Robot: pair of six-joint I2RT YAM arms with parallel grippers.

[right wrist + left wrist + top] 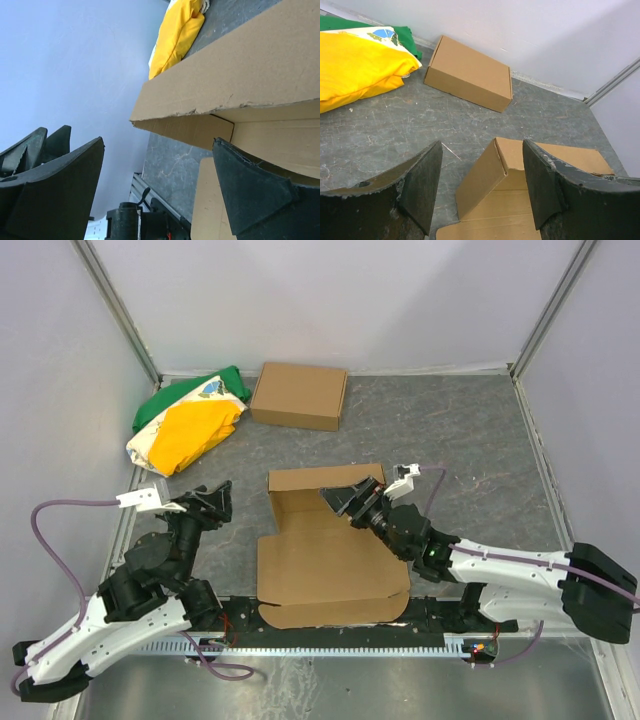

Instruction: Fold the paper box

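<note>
Overhead, we see the paper box [320, 565] lying in the middle of the table [460, 440]. Its flat front panel reaches toward the arm bases, and its far part is folded up into a low wall. The left gripper [215, 502] sits just left of the box, apart from it, with its jaws spread. The right gripper [345, 502] hangs over the box's far right part, jaws also spread and holding nothing. A closed cardboard box [299, 395] and a green, yellow and white bag [185, 425] lie by the far wall.

Next, from the left wrist, we see the left gripper [482, 145] with its jaws wide apart and empty. The raised corner of the paper box [495, 200] lies beyond them, with the closed box [470, 70] and the bag [360, 65] farther off.

Finally, from the right wrist, the right gripper [159, 141] is spread wide with nothing grasped. The upright wall of the paper box [240, 65] lies ahead, with the bag [177, 35] beyond it.
</note>
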